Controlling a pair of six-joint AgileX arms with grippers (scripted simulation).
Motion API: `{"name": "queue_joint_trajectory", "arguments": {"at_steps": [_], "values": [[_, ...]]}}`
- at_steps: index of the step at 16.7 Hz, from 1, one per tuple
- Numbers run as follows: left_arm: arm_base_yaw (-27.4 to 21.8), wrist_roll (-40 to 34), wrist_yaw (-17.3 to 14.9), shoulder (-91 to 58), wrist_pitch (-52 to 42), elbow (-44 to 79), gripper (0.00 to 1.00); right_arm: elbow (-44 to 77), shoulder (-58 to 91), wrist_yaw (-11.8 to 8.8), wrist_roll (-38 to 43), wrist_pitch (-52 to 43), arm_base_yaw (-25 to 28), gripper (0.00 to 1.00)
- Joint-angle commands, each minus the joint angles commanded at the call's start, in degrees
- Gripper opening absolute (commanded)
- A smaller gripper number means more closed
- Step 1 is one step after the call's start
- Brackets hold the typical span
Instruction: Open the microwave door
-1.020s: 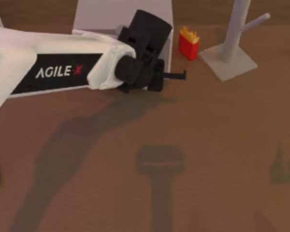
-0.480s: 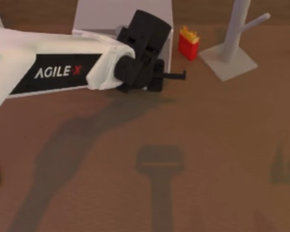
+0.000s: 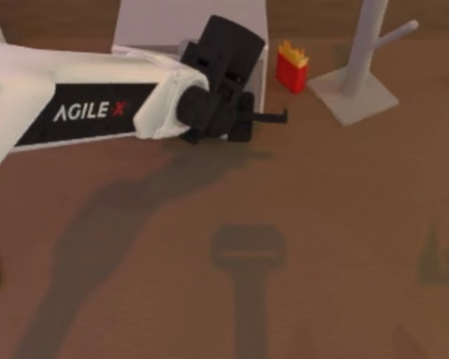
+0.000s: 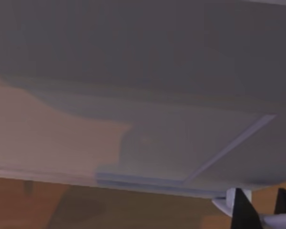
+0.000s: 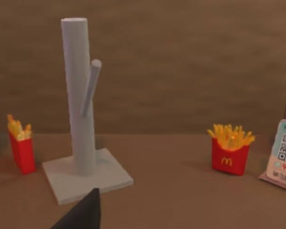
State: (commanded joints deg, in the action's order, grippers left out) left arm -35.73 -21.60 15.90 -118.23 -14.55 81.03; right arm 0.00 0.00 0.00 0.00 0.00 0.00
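The microwave (image 3: 165,26) is a light-grey box at the table's far edge, left of centre in the top view. My left gripper (image 3: 273,116) is at its front right corner, reached in from the left. In the left wrist view the microwave door (image 4: 171,143) fills the picture from very close. Its pale handle (image 4: 230,198) runs between the two dark fingers (image 4: 243,212) of my left gripper (image 4: 261,200), which is shut on it. My right arm stays out of the top view; one of its fingers (image 5: 88,212) shows with nothing near it.
A red fries box (image 3: 292,66) stands just right of the microwave. A white branched stand (image 3: 355,82) is farther right. The right wrist view also shows a second fries box (image 5: 230,150) and a QR card (image 5: 285,152) on the brown table.
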Motion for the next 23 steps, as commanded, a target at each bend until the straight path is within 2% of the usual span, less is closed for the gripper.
{"name": "queue_joint_trajectory", "arguments": {"at_steps": [8,16,23], "values": [[0.0,0.0,0.0,0.0,0.0,0.0,0.0,0.0,0.0,0.0,0.0,0.0,0.0,1.0],[0.5,2.8,-2.2,2.1,2.0,-3.2,0.0,0.0,0.0,0.0,0.0,0.0,0.0,1.0],[0.6,3.1,-2.4,2.2,2.1,-3.5,0.0,0.0,0.0,0.0,0.0,0.0,0.0,1.0]]}}
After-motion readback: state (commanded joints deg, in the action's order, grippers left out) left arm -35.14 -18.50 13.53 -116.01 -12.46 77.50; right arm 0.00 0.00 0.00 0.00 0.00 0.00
